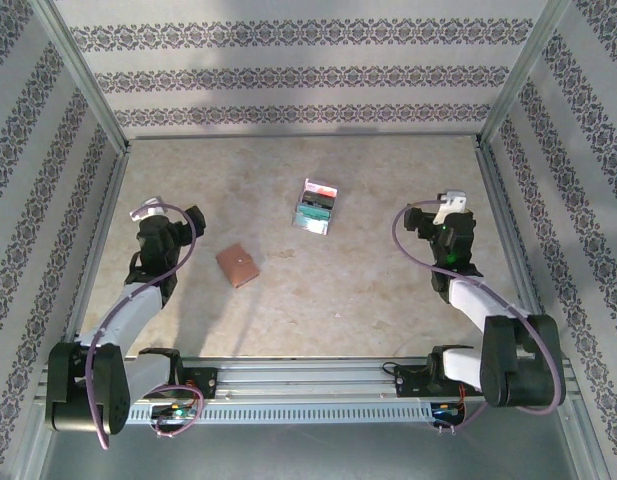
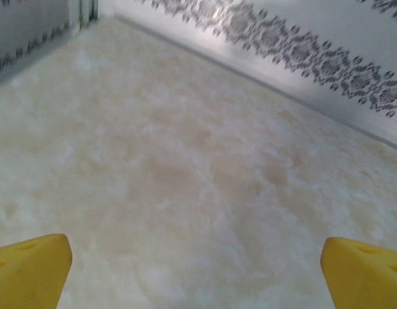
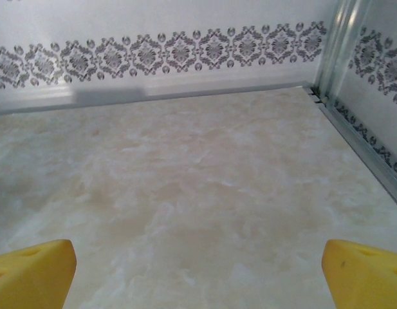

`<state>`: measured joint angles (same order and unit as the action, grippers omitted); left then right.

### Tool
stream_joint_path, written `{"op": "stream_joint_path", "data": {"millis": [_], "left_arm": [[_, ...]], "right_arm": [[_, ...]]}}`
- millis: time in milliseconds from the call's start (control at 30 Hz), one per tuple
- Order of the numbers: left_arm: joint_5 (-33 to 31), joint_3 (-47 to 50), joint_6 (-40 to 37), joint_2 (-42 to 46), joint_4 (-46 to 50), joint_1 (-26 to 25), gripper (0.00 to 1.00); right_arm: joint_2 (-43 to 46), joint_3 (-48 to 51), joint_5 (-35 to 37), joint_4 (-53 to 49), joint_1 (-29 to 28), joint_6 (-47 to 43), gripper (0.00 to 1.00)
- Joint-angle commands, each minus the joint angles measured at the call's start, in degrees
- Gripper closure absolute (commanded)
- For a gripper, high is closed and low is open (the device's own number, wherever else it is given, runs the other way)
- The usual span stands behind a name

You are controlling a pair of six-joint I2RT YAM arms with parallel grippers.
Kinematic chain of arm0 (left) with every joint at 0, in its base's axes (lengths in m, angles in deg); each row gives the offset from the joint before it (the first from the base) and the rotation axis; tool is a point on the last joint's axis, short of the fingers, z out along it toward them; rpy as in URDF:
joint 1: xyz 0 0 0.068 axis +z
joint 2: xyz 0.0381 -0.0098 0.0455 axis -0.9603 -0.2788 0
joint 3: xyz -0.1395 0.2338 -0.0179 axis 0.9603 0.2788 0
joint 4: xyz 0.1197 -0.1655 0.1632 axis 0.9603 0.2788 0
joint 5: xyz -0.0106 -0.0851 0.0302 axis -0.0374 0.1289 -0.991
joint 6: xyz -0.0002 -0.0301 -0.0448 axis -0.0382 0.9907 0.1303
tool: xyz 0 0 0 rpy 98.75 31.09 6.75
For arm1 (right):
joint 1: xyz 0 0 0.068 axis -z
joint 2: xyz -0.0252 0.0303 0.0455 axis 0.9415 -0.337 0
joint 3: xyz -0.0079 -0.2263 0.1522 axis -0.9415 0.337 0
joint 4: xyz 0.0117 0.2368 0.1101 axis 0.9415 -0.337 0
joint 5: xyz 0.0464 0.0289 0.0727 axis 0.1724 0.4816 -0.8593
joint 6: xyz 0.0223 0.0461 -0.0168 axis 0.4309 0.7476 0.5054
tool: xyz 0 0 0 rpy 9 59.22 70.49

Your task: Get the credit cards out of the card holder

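Both pincers gape wide, holding nothing!
Left gripper (image 2: pixel 198 267) and right gripper (image 3: pixel 198 270) flank the flat brown leather-like card holder (image 1: pixel 237 265); a shiny card stack (image 1: pixel 315 205) lies apart, beyond it.

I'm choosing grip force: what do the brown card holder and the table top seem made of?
Card holder: probably leather or imitation leather, matte brown with no glare; grain too small to tell.
Table top: smooth, marble-patterned beige, perhaps laminate or stone; cloudy veining and a soft sheen.
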<state>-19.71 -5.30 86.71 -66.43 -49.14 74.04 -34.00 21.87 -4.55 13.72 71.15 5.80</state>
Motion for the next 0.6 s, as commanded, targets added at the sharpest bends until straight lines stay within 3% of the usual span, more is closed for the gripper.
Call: {"op": "stream_joint_path", "data": {"millis": [0, 267, 567], "left_arm": [[1.85, -1.92, 9.73, 1.13, 15.46, -2.31, 0.01], [8.18, -0.89, 17.06, -1.18, 20.92, -10.00, 0.00], [15.16, 0.39, 20.78, -8.96, 14.93, -11.58, 0.22]], "right_arm": [[3.15, -3.01, 2.91, -10.27, -1.08, 3.82, 0.02], [8.80, -5.15, 5.59, -21.88, -3.85, 7.05, 0.02], [12.68, -6.84, 8.36, -30.88, -7.56, 9.79, 0.02]]}}
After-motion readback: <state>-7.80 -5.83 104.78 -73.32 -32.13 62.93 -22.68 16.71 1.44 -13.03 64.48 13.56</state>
